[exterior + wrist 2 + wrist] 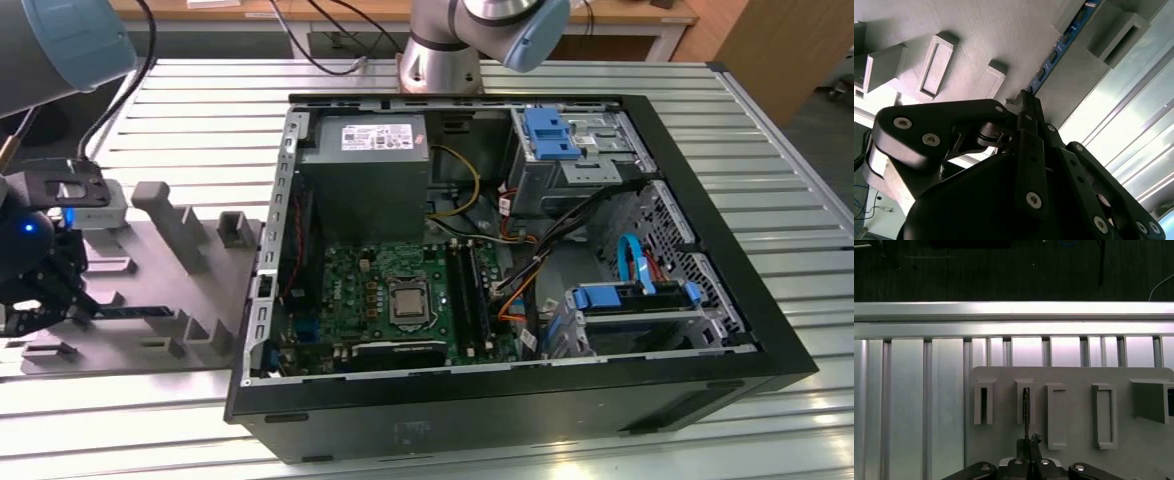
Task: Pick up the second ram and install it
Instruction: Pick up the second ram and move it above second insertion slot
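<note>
The second ram (1056, 50) is a slim blue-green stick with small dark chips, held on edge just above the grey holder tray (160, 330) at the exterior view's left. In the first wrist view the ram (1025, 407) shows edge-on above one of the tray's slotted posts. My gripper (54, 312) is low over the tray at the stick's near end. Its black fingers (1026, 107) stand close together on either side of the stick, shut on it (1027, 442). In the exterior view the ram (127, 312) reaches from the gripper toward the computer case.
The open black computer case (721, 330) lies to the exterior view's right of the tray, with the green motherboard (360, 290) and its long black slots (465, 290) inside. Several grey posts (1106, 415) rise from the tray. Ribbed metal table (200, 110) all around.
</note>
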`<action>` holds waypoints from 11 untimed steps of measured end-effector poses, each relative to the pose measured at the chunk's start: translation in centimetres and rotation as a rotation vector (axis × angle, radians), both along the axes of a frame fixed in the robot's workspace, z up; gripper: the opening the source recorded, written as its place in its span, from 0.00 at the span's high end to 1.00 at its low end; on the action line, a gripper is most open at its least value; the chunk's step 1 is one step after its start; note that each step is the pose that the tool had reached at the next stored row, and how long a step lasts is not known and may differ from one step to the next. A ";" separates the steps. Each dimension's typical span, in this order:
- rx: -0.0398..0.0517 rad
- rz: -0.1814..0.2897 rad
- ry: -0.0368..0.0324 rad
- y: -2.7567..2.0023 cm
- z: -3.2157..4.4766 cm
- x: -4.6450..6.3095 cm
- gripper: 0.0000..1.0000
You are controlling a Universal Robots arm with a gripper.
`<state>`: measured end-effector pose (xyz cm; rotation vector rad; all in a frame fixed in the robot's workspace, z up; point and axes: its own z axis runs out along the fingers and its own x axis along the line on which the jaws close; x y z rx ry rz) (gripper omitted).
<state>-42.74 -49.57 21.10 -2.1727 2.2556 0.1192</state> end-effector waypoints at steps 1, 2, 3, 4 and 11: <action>0.0001 0.000 -0.0002 0.00 0.28 0.0 0.88; 0.0000 0.000 -0.0001 0.00 0.58 0.0 0.88; 0.0000 0.000 0.0000 0.00 0.92 0.0 0.88; 0.0000 0.000 -0.0001 0.00 1.25 0.0 0.88; 0.0000 0.000 0.0000 0.00 3.99 0.0 0.88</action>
